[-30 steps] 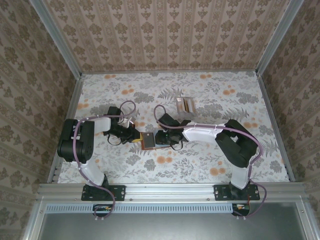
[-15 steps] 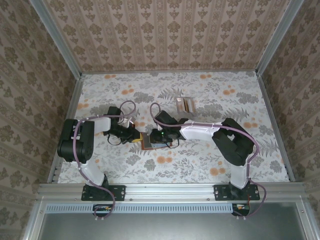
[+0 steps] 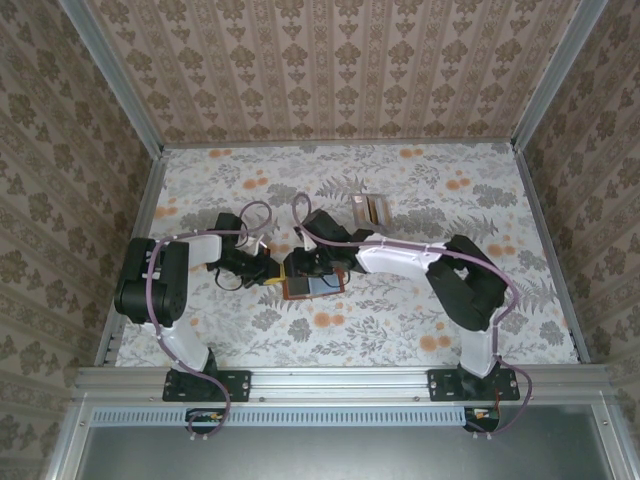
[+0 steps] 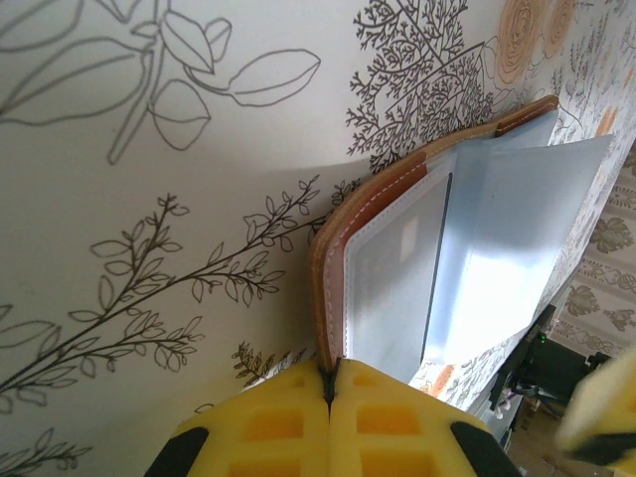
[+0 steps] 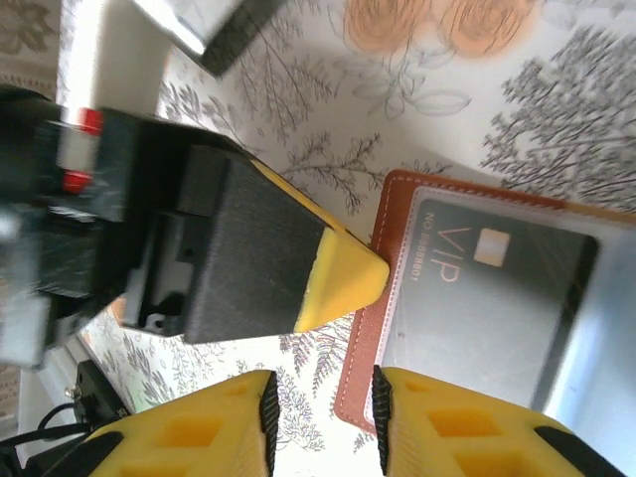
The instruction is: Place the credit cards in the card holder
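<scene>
Just left of the table's (image 3: 450,300) middle, the holder (image 3: 305,287) lies open and flat on the flowered cloth, its red-brown leather rim framing clear sleeves. In the right wrist view a dark card (image 5: 497,298) marked VIP sits inside the nearest sleeve. The left wrist view shows the holder's stitched edge (image 4: 333,268) running into the left gripper (image 4: 329,376), whose yellow pads are pressed together on that edge and pinch it. From above, the left gripper (image 3: 272,277) meets the holder at its left side. The right gripper (image 3: 308,268) hovers over the holder's far left part; in its own view the right gripper (image 5: 320,397) has its fingers a little apart, with the holder's corner (image 5: 348,407) below the gap and nothing pinched. A clear rack with cards (image 3: 372,209) standing in its slots is farther back on the table, well apart from the holder.
</scene>
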### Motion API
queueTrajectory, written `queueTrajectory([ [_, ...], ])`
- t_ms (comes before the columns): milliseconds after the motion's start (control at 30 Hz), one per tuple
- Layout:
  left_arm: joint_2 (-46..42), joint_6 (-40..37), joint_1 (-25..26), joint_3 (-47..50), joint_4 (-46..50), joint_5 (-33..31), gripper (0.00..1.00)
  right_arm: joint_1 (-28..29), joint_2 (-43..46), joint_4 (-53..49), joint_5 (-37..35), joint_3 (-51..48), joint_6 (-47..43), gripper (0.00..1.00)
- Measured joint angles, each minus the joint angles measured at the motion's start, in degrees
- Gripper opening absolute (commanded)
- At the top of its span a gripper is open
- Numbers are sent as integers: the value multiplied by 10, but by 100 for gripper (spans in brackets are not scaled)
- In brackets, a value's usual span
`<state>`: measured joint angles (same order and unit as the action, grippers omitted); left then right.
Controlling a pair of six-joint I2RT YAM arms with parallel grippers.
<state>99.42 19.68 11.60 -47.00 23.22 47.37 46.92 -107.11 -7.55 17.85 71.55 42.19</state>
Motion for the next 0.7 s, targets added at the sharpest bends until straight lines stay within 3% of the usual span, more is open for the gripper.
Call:
queueTrajectory([
  [267, 0, 0, 0, 0, 0, 2, 0, -44, 134, -4, -97, -89, 12, 49],
  [400, 0, 0, 0, 0, 0, 2, 0, -60, 130, -17, -103, -128, 15, 51],
  [700, 0, 0, 0, 0, 0, 2, 0, -54, 95, -9, -75, -158, 22, 45],
])
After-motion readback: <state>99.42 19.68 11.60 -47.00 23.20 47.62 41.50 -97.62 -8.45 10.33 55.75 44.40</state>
